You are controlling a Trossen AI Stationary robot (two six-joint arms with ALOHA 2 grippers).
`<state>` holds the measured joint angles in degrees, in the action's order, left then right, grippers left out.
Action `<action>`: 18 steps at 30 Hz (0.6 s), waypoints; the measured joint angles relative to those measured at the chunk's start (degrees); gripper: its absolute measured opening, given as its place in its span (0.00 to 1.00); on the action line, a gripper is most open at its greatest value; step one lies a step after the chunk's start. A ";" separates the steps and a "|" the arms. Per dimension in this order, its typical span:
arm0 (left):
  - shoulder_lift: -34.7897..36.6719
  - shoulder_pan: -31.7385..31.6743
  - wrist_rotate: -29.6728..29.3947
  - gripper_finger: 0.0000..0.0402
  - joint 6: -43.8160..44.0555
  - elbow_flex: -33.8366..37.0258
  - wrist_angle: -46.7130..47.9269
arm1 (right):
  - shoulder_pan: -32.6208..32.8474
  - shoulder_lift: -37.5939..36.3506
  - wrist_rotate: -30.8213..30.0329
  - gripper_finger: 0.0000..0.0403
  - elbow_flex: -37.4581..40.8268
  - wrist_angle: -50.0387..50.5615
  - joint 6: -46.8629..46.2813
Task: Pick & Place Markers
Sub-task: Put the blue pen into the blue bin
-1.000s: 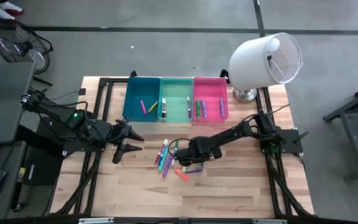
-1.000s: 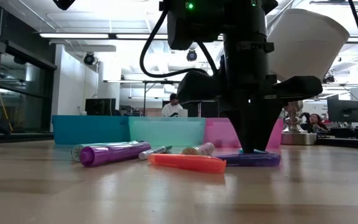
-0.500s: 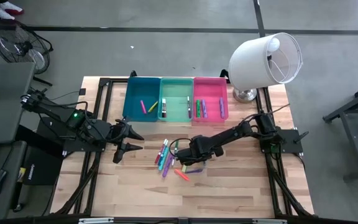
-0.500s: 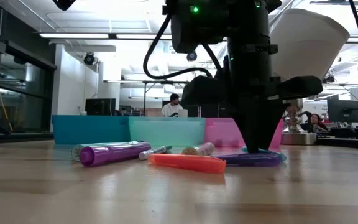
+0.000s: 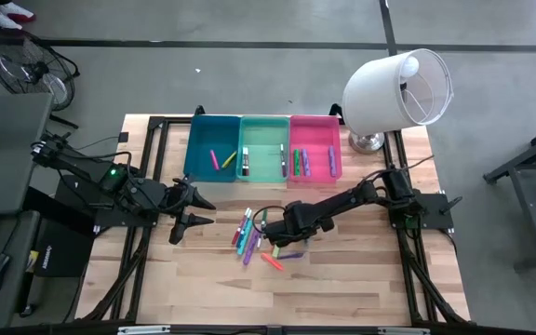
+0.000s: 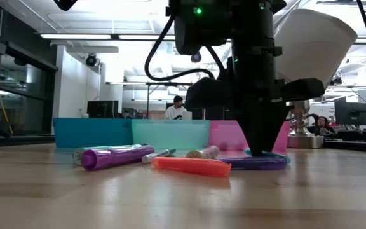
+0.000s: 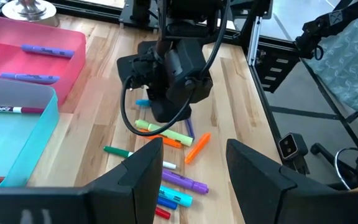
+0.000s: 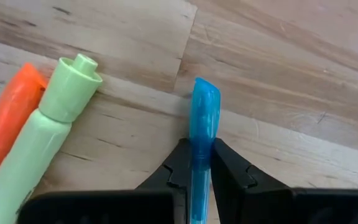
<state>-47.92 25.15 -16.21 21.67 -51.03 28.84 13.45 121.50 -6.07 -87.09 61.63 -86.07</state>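
1. Wooden table is carrying the scattered markers mid-table in the high view, short of three bins. The right gripper is reaching into the pile; the left gripper is waiting beside it with fingers spread, holding nothing. Bare boards around the pile are leaving room to lift clear.
2. Level with the tabletop, the right gripper is standing over a blue marker, with an orange marker just beside it.
3. From the left wrist, loose markers are lying close together under the right arm, so neighbours could get nudged.
4. At the right wrist, the fingers are pinching a blue marker near one end. It is probably light, stiff and slick; a green marker is lying near.
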 joint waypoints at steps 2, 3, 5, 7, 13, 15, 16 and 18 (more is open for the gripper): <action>0.00 0.00 0.00 0.43 -0.02 0.00 0.00 | 0.00 -0.03 0.02 0.07 -0.04 0.00 0.88; 0.00 0.00 0.00 0.43 -0.02 0.00 0.00 | 0.00 -0.03 0.00 0.07 -0.04 0.01 1.24; 0.00 0.00 0.00 0.43 -0.03 0.00 0.00 | 0.00 -0.03 -0.38 0.07 -0.06 0.09 1.50; 0.00 0.00 0.01 0.43 0.03 0.00 0.00 | 0.07 -0.03 -1.12 0.07 -0.07 0.20 1.54; 0.00 0.00 0.02 0.43 0.66 0.00 0.01 | 0.07 -0.13 -1.98 0.07 -0.10 0.88 2.99; 0.00 0.00 0.02 0.43 0.68 0.00 0.01 | 0.07 -0.13 -2.49 0.07 -0.11 0.94 3.49; 0.00 0.00 0.02 0.43 0.68 0.00 0.02 | 0.07 -0.13 -2.65 0.07 -0.11 0.94 3.64; 0.00 0.00 0.03 0.43 0.91 0.00 0.02 | 0.07 -0.13 -3.10 0.07 -0.13 0.94 3.66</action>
<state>-47.92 25.15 -16.18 22.58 -51.03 28.86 13.52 121.36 -9.16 -87.22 62.57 -82.41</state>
